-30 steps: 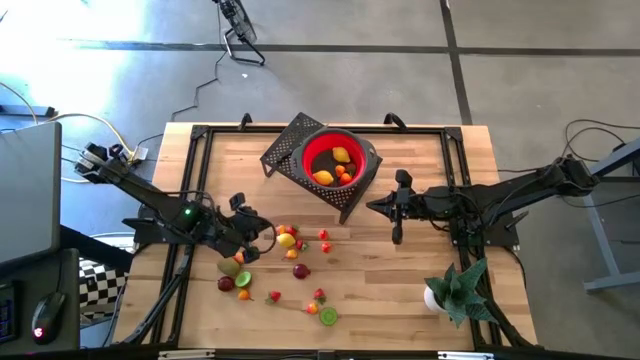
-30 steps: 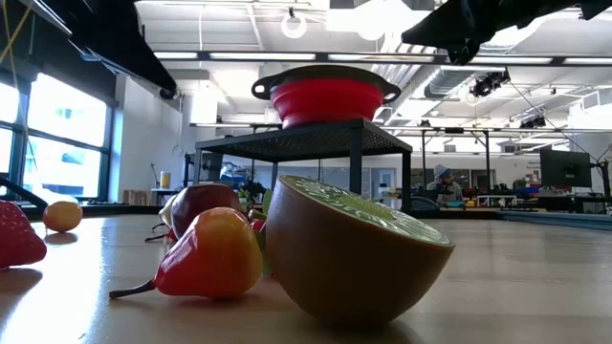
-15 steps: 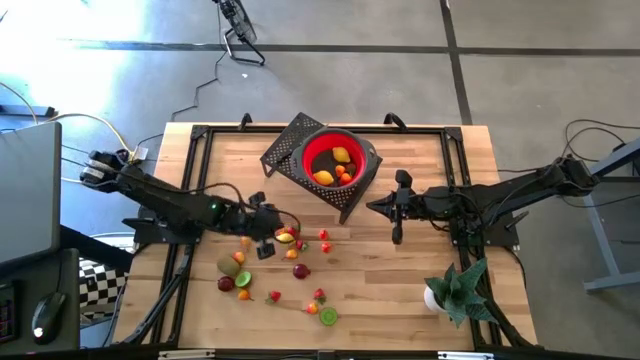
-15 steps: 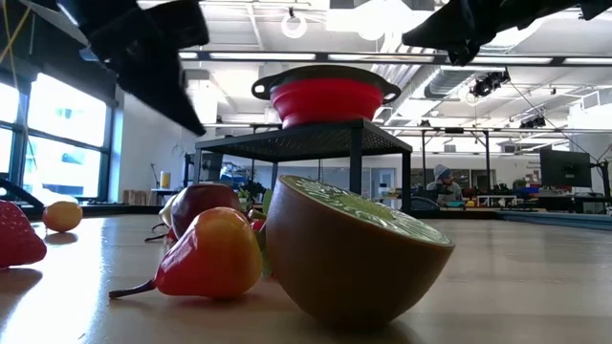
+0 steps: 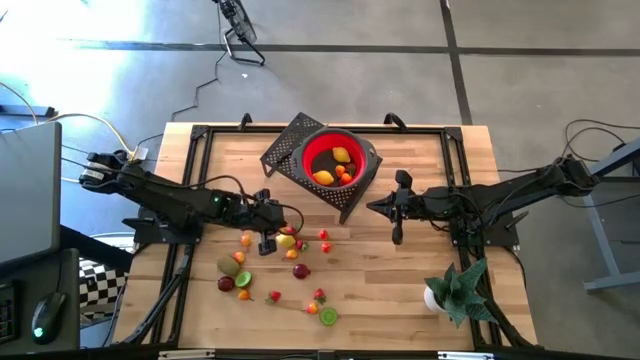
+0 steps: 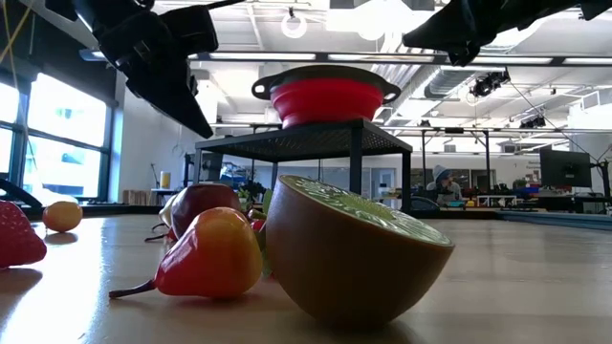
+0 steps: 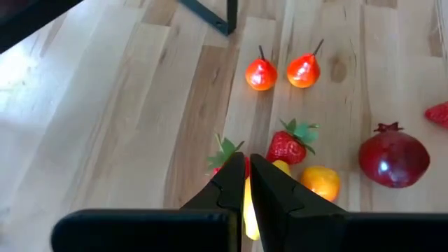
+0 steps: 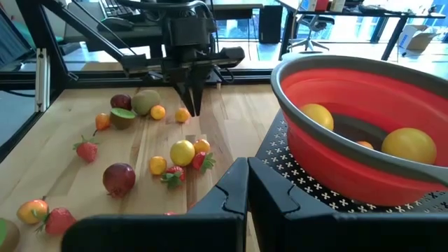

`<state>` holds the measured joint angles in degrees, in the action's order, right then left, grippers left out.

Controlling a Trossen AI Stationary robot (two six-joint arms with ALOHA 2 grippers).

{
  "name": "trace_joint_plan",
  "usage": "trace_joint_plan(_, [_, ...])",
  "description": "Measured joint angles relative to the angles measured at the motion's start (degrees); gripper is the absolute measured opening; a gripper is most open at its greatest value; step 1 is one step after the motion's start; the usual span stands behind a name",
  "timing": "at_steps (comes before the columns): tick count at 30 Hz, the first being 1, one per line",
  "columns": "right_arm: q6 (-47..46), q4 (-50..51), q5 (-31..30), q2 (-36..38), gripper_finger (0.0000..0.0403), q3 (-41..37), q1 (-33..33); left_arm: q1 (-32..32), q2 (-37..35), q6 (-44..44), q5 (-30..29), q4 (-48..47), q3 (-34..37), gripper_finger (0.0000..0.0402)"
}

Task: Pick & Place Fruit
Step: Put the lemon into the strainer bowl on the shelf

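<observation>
Showing wooden table, grey floor, perhaps offices behind

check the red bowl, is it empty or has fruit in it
Has fruit. The red bowl holds yellow and orange fruits; many more lie loose on the table.

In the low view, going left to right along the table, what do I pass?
Strawberry at the left edge → small orange fruit → red-yellow pear → halved green fruit. The red bowl on its black stand sits farther back, above the middle.
</observation>
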<state>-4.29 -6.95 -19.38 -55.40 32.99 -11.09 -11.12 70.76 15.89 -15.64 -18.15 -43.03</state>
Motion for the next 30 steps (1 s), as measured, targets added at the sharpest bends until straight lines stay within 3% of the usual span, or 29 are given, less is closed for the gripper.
trace_joint_plan(7, [0.0,0.1,0.0,0.0,0.0002,0.0,0.0,0.7,0.0,-2.1,0.0,0.0,0.0,0.0036])
trace_joint_plan(21, [0.0,0.4,0.0,0.0,0.0002,0.0,0.0,3.2,0.0,-0.6,0.6,-1.7,0.0,0.0244])
trace_joint_plan(25, [0.0,0.4,0.0,0.0,0.0002,0.0,0.0,3.2,0.0,-0.6,0.6,-1.7,0.0,0.0275])
trace_joint_plan(30, [0.0,0.4,0.0,0.0,0.0002,0.0,0.0,3.2,0.0,-0.6,0.6,-1.7,0.0,0.0285])
